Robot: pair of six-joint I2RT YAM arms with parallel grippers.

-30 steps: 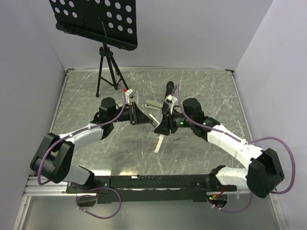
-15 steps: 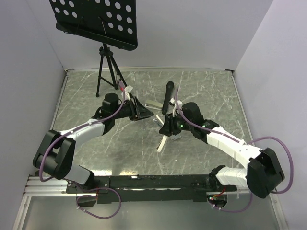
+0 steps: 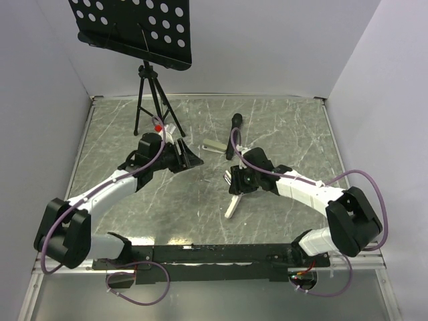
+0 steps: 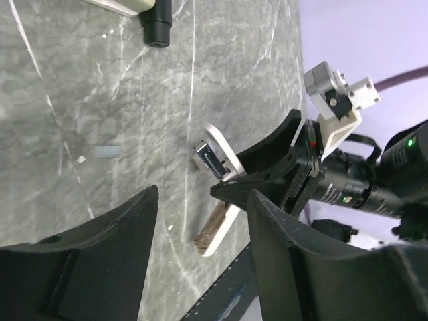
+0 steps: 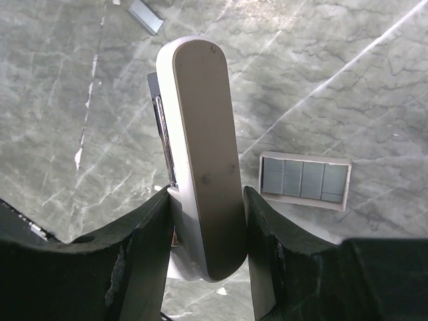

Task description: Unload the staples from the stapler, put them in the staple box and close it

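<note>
The right gripper [image 5: 204, 194] is pressed against both sides of the stapler [image 5: 200, 134] and pinches its cream body near one end. In the right wrist view a metal rail shows along the left edge of the body. In the top external view the stapler sits near the middle of the table [image 3: 287, 127] and slants from the right gripper down toward the near edge. Whether its lower end touches the table cannot be told. The left gripper [image 3: 192, 159] stands to the left of the stapler and apart from it. Its fingers [image 4: 100, 247] are spread, and nothing is between them. The left wrist view shows a metal part at the stapler's upper end, in front of the right gripper. A short staple strip [image 4: 107, 152] lies flat on the table, near the stapler. A small tray of staples [image 5: 304, 180] lies flat just beside the stapler. A black cylindrical object [image 3: 235, 128] lies farther back. A music stand [image 3: 134, 27] on a tripod stands at the back left.
</note>
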